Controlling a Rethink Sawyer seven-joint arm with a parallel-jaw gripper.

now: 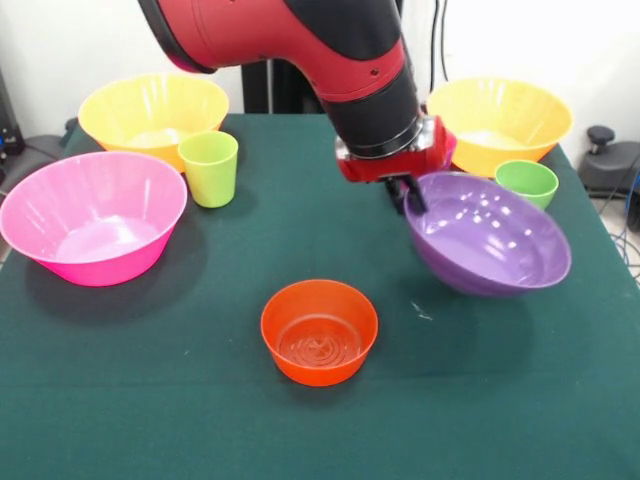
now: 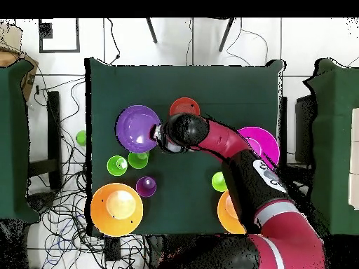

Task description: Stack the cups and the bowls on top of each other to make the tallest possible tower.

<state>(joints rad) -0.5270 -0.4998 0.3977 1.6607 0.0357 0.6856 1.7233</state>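
End effector (image 1: 410, 192) pinching just the near rim of the tilted purple bowl (image 1: 490, 235), lifted off the worktop (image 1: 150, 400), so could easily twist loose before reaching the small orange bowl (image 1: 319, 331).

One camera sits low, close, across desk (image 1: 150, 400), facing red arm (image 1: 330, 50), looking down a bit. Other camera hangs high above, looking straight down, seeing whole desk (image 2: 182, 84) and floor around. Both show green desk top, bowls, arm.
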